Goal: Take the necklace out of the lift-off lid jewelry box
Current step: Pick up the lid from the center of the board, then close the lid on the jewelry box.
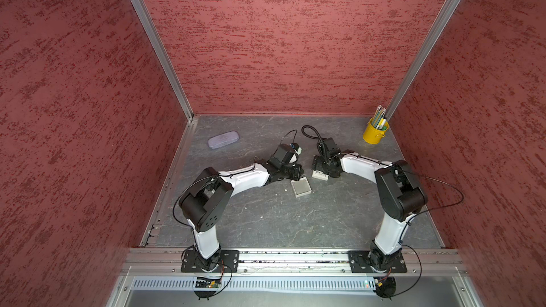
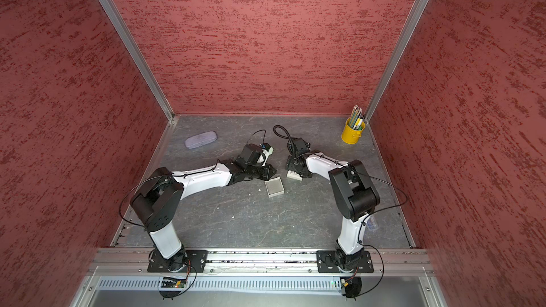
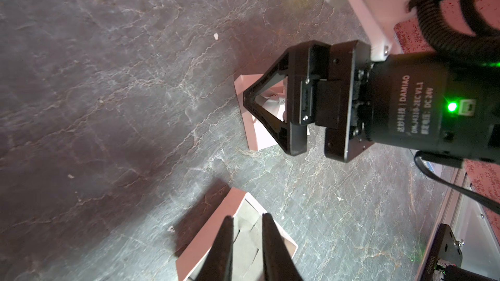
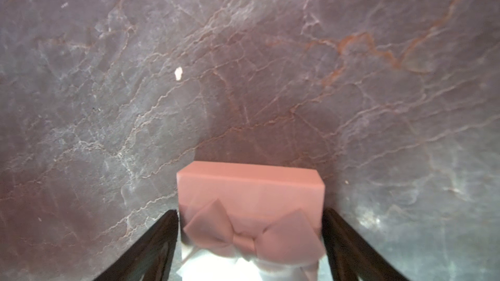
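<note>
Around the work you have little clutter. A lilac case [image 1: 223,139] lies well apart at the far left, its long axis running roughly left to right. A yellow cup [image 1: 374,132] of pencils [image 1: 379,115] stands in the far right corner. A few white specks [image 1: 286,190] dot the tabletop [image 1: 266,222] near the middle. Nothing lies between either claw and the parts below it.

Your box [image 1: 301,188] sits open on the tabletop, about midway between the two arms, with its grey insert facing up. It is square, so it has no long axis, and its sides are turned a little off the tabletop's edges. The lid [image 1: 320,175] lies just beside it, to the right and slightly farther back, bow side up.

Your right claw [image 4: 250,212] stands over the lid with a finger against each of two opposite sides, pinching it. Your left claw [image 3: 247,216] hangs just above the box's far edge. Its fingers [image 3: 221,241] are a narrow gap apart, with nothing visible between them.

You cannot make out the necklace in any view. The part of the insert that shows has only creases.
</note>
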`<act>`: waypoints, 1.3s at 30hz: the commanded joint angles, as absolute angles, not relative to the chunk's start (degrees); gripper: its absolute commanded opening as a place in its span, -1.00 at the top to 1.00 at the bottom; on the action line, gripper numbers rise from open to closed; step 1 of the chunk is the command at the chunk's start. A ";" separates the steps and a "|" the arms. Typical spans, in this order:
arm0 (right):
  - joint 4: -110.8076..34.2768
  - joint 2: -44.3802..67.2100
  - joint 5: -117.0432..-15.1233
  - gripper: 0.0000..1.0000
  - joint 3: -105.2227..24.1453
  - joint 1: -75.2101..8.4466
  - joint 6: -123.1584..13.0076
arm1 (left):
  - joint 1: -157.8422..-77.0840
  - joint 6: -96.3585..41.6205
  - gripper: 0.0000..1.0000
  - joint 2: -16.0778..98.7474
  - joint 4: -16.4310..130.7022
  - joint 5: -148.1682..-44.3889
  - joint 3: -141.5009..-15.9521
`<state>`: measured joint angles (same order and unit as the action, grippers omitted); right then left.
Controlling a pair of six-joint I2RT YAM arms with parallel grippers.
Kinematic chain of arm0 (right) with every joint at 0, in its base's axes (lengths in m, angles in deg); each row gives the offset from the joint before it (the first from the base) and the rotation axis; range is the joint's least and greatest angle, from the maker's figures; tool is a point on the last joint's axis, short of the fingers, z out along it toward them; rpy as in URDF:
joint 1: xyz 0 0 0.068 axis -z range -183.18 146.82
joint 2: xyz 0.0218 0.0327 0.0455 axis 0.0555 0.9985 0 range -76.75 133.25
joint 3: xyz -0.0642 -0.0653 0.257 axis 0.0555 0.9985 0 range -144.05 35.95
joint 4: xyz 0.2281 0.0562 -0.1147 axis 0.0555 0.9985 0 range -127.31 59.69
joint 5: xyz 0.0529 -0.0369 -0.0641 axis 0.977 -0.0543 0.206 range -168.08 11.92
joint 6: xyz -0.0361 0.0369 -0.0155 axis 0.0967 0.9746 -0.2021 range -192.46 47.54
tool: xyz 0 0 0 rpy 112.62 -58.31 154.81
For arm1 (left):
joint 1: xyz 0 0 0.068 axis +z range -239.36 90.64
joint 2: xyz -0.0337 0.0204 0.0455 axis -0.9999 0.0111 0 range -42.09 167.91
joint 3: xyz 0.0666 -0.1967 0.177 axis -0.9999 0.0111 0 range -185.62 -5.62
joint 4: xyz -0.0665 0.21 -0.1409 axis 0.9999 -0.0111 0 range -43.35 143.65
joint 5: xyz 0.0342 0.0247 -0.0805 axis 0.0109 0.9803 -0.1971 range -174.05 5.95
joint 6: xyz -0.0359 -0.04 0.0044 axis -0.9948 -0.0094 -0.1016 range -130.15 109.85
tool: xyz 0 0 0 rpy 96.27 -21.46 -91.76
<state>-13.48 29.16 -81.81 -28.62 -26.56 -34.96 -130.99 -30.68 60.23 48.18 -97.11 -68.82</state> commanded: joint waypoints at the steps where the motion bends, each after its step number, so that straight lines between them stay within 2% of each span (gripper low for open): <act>1: -10.12 30.63 -84.70 -0.72 -30.20 -27.25 -36.58 | -130.76 -30.62 0.57 58.81 49.25 -97.04 -68.04; 5: -8.59 31.49 -85.28 -0.71 -31.07 -27.66 -37.42 | -130.76 -30.92 0.57 58.56 49.43 -97.00 -67.55; 12: -7.75 30.20 -85.50 -0.56 -31.37 -27.79 -38.57 | -130.48 -31.22 0.57 57.17 49.09 -96.62 -66.50; 20: -6.46 26.35 -85.02 -0.55 -32.21 -27.87 -41.17 | -129.12 -33.14 0.57 53.74 49.56 -97.27 -63.56; 31: -9.92 16.04 -75.43 -0.49 -26.63 -29.23 -48.95 | -122.24 -43.91 0.57 45.61 58.11 -104.53 -50.02; 39: -12.35 11.92 -71.93 -0.46 -22.35 -35.39 -52.58 | -122.05 -49.76 0.57 41.68 62.51 -105.60 -42.28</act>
